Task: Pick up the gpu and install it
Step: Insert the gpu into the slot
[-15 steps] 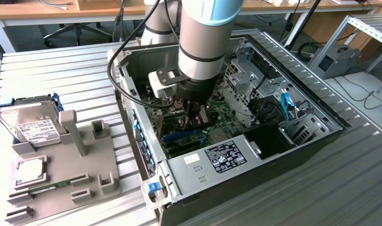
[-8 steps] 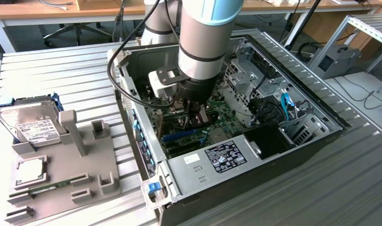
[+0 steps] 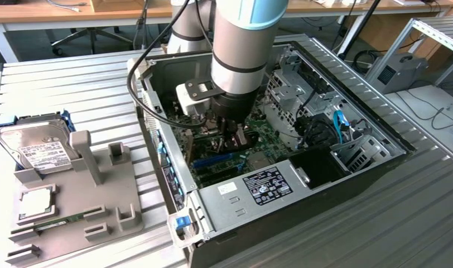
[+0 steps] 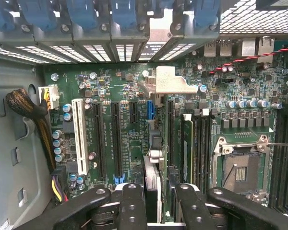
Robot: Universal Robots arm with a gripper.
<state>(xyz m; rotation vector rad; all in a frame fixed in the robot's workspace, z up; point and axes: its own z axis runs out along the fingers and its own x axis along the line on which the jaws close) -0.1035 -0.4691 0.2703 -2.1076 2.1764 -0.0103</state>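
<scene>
The gpu [image 4: 152,178] is seen edge-on in the wrist view, a thin dark card with a silver end bracket [image 4: 165,81] pointing at the case's rear slot openings. My gripper [image 4: 158,206] is shut on it, one black finger [image 4: 133,203] on each face. The card stands upright over the motherboard [image 4: 120,91], in line with the long slots beside a long blue slot [image 4: 150,111]; whether its edge sits in a slot I cannot tell. In the exterior view the gripper [image 3: 230,137] reaches down inside the open computer case [image 3: 360,106], with the gpu [image 3: 241,139] partly hidden below the wrist.
A white slot [image 4: 79,136], a cable bundle [image 4: 26,105] and an open processor socket [image 4: 240,170] surround the card. The power supply [image 3: 264,187] fills the case's near end. On the exterior view's left, a grey fixture [image 3: 100,195] holds a hard drive [image 3: 37,148] and a memory stick [image 3: 59,223].
</scene>
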